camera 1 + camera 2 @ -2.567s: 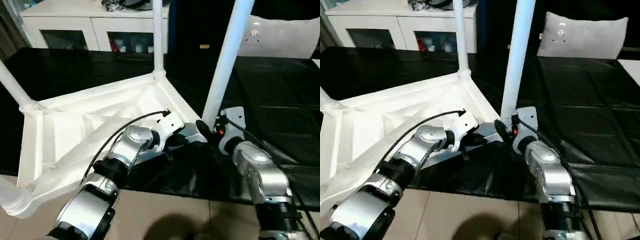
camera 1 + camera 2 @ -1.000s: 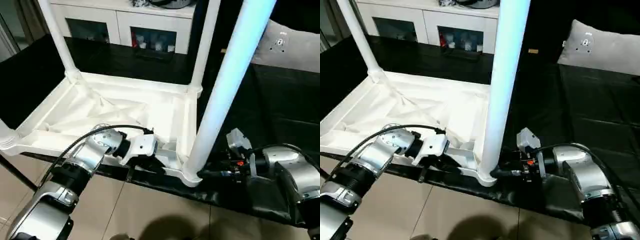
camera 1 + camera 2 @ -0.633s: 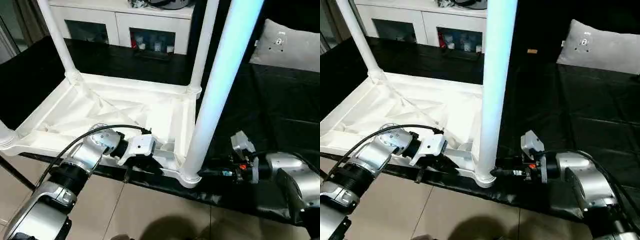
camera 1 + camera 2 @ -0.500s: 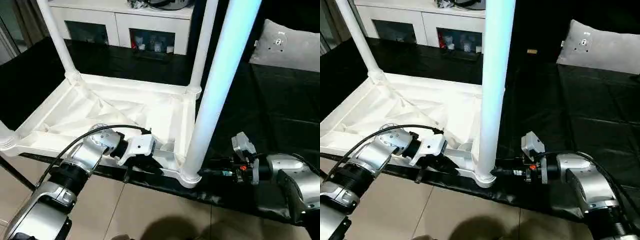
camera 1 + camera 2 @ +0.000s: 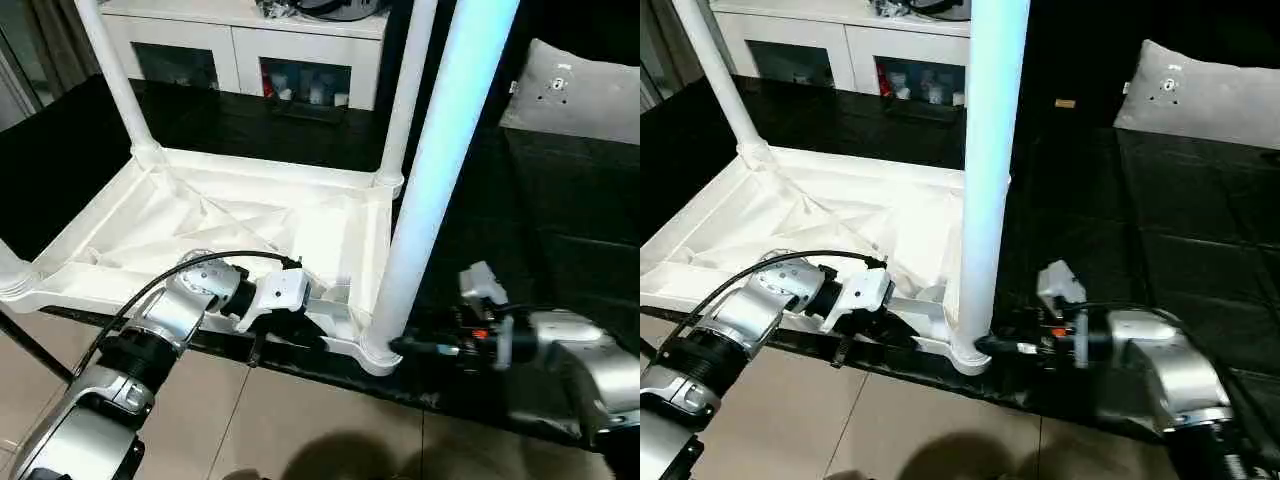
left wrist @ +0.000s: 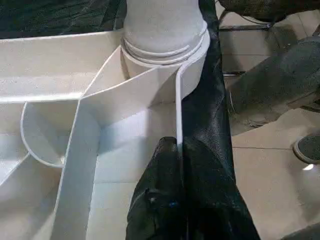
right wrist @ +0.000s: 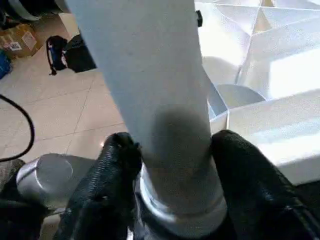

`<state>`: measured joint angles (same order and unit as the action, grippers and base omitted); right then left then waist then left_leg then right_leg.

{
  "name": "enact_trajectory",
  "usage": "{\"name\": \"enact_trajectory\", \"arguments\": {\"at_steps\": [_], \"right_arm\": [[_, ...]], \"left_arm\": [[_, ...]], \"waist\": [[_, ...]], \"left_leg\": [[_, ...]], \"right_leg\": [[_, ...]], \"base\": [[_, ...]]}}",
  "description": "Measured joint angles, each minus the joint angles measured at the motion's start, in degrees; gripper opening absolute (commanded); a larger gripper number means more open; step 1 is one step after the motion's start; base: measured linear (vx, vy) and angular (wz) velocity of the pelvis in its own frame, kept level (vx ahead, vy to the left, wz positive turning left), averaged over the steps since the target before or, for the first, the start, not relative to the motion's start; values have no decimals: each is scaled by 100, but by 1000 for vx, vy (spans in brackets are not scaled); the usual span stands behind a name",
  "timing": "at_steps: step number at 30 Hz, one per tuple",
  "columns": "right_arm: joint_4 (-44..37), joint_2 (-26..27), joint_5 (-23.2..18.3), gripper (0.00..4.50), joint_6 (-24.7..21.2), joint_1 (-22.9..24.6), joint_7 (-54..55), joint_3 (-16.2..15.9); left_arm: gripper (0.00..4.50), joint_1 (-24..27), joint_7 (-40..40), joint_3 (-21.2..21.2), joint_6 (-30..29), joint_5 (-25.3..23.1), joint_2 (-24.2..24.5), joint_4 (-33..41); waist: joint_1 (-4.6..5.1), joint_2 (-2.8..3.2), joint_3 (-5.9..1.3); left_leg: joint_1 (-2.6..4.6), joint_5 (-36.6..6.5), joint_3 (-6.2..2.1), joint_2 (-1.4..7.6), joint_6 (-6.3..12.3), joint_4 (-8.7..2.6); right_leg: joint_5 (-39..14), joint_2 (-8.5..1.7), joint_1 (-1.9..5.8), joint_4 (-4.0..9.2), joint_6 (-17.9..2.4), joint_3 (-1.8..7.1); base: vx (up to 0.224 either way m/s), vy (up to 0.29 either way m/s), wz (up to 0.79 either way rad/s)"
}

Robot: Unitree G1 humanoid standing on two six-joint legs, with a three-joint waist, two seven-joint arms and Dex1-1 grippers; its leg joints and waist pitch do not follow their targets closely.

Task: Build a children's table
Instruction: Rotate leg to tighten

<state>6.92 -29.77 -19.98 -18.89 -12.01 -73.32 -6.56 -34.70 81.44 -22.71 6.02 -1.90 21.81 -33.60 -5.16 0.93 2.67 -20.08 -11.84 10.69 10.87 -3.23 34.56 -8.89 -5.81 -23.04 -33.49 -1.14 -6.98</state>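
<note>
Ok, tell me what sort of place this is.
Probably a home-like room or lab mock-up: a white cabinet with glass doors, a tiled floor, and a grey cushion on black sheeting.

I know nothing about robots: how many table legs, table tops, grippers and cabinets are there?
Table legs: 4 (one cut off by the picture's edge)
Table top: 1
Grippers: 2, left gripper and right gripper
Cabinet: 1
Total: 8

We are looking down over two silver, ribbed cylindrical forearms with dark joint rings. A black cable is looping over our left forearm [image 5: 165, 320] to a white wrist housing. Our right forearm [image 5: 1160, 375] is carrying a white block and small red markings. Both claws' fingers [image 7: 112, 175] are showing glossy black.
</note>
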Motion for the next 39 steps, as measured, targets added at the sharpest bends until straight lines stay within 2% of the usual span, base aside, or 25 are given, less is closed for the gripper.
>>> {"name": "enact_trajectory", "arguments": {"at_steps": [8,20,22,25,28,30,31,33,35,38,39], "right_arm": [[-12,-13,-23,202,-78,-2,25,4],[-230,25,-24,197,-120,163,161,16],[-362,244,-14,196,-87,376,535,171],[-352,591,104,196,36,463,1220,323],[-272,1056,330,194,104,445,2125,513],[-112,1576,506,193,66,291,3020,699],[-100,1702,554,192,52,260,3325,742],[-9,2096,740,191,-2,109,4120,891],[16,2207,843,191,-40,10,4461,910],[279,2794,1098,191,-19,-328,5585,1109],[332,2875,1133,226,23,-385,5831,1153]], "left_arm": [[0,29,-7,2,7,3,1,38],[0,56,-19,6,-20,4,-11,81],[0,96,-225,116,-267,-5,-100,80],[0,110,-645,225,-577,-67,-222,76],[0,108,-1228,348,-900,-163,-451,72],[0,84,-1774,468,-1184,-246,-737,-2],[0,66,-1960,491,-1265,-261,-848,-24],[0,-35,-2484,548,-1465,-358,-1159,-161],[0,-111,-2697,550,-1558,-402,-1277,-219],[0,-308,-3434,641,-1729,-546,-1661,-478],[0,-348,-3615,643,-1779,-582,-1775,-511]], "waist": [[-6,2,-1],[-9,8,-5],[-10,15,-10],[55,42,-27],[207,42,-28],[331,40,-27],[354,40,-27],[386,37,-25],[396,42,-27],[396,43,-26],[387,44,-26]], "left_leg": [[0,0,0,-1,0,-3],[0,-1,0,-1,-1,-4],[5,-1,0,-1,-2,-6],[12,1,0,-7,-5,-6],[10,10,-8,-3,-18,-7],[7,15,-12,-5,-25,-4],[5,15,-12,-6,-25,-4],[6,15,-23,-5,-24,-3],[4,15,-31,-7,-24,-5],[-10,16,-47,-6,-25,-7],[-12,16,-49,-6,-25,-8]], "right_leg": [[0,1,1,4,0,4],[-2,1,1,5,2,3],[-2,1,10,7,3,4],[-2,1,12,21,4,7],[-2,16,16,44,4,6],[-2,18,10,50,4,6],[-2,18,6,54,4,5],[-2,27,8,63,4,3],[-2,31,0,72,5,2],[-1,40,-9,75,5,2],[0,40,-8,77,5,3]], "base": [[0,0,0],[0,0,0],[0,0,0],[0,0,0],[0,0,0],[0,0,0],[0,0,0],[0,0,0],[0,0,0],[0,0,0],[0,0,0]]}}
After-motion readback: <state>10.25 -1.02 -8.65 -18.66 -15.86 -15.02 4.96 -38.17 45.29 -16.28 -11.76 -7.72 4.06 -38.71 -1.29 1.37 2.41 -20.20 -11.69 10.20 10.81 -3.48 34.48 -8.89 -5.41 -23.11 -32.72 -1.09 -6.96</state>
